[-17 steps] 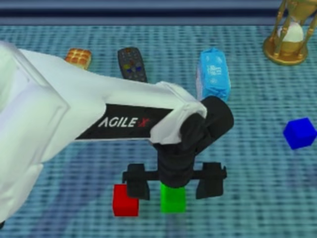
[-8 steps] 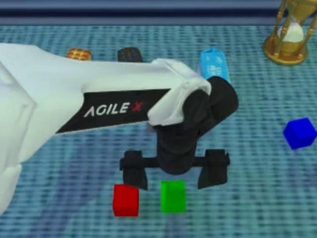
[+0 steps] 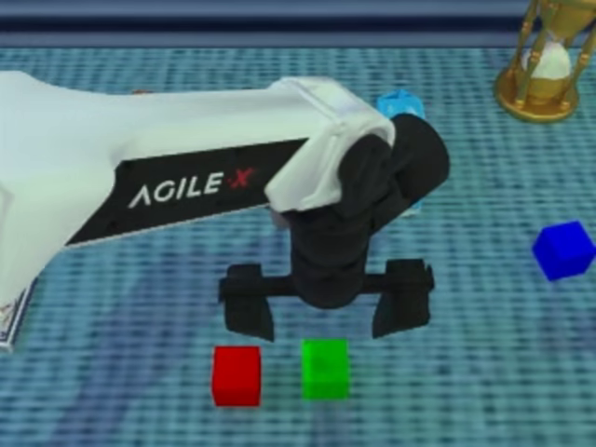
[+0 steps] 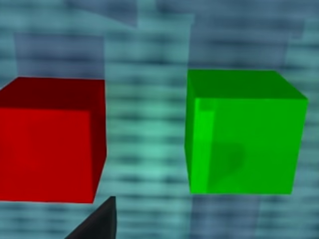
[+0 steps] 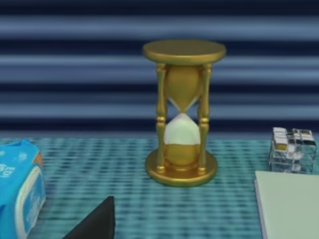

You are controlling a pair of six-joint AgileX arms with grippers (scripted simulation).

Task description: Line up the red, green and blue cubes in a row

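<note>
The red cube (image 3: 236,375) and the green cube (image 3: 325,369) sit side by side near the table's front edge, a small gap between them. In the left wrist view the red cube (image 4: 47,144) and green cube (image 4: 244,134) fill the picture. My left gripper (image 3: 323,328) hangs open just behind and above the green cube, touching neither; one dark finger (image 4: 97,224) shows. The blue cube (image 3: 563,250) lies alone far to the right. My right arm is out of the top view; its gripper (image 5: 159,233) is open and holds nothing.
A golden hourglass (image 3: 545,65) stands at the back right. My left arm partly hides a light-blue carton (image 3: 400,101) behind it. The right wrist view also shows a mirrored puzzle cube (image 5: 293,149) and a pale flat pad (image 5: 289,204).
My left gripper, open throughout, has lifted and drawn back from around the green cube, which stays beside the red one. The arm now covers the remote and the bread bun.
</note>
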